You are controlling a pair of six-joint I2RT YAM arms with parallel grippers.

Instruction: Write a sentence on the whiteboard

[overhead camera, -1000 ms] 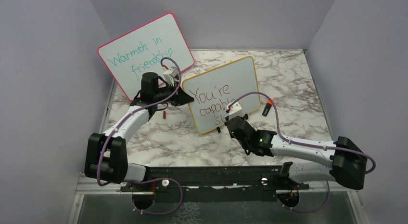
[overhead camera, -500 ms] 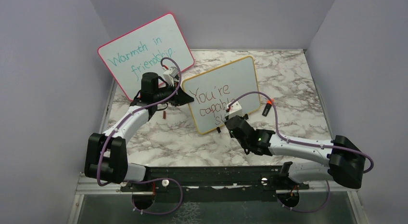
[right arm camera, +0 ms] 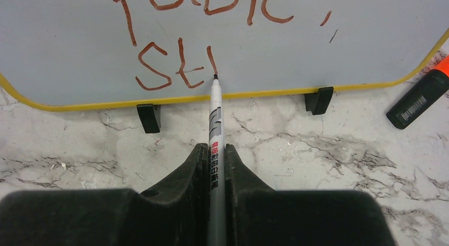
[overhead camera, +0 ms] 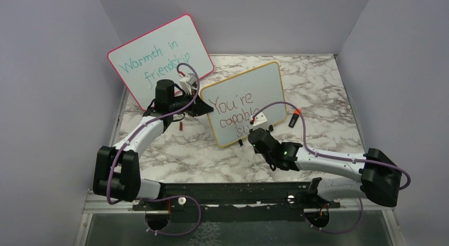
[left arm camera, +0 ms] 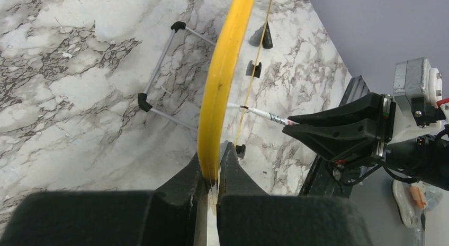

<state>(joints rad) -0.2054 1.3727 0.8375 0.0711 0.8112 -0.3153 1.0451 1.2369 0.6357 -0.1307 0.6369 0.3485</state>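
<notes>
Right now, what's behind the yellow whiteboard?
A thin wire stand with black-capped ends rests on the marble table behind the whiteboard. From above, the board itself covers that spot.

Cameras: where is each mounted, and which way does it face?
Top external: above, behind the bases, looking down at the table; both arms show.
Left wrist: looks along left pincer, shut on whiteboard frame.
Right wrist: looks along right pincer holding marker at the sentence.
Shared: both wrist views show marker and whiteboard.
</notes>
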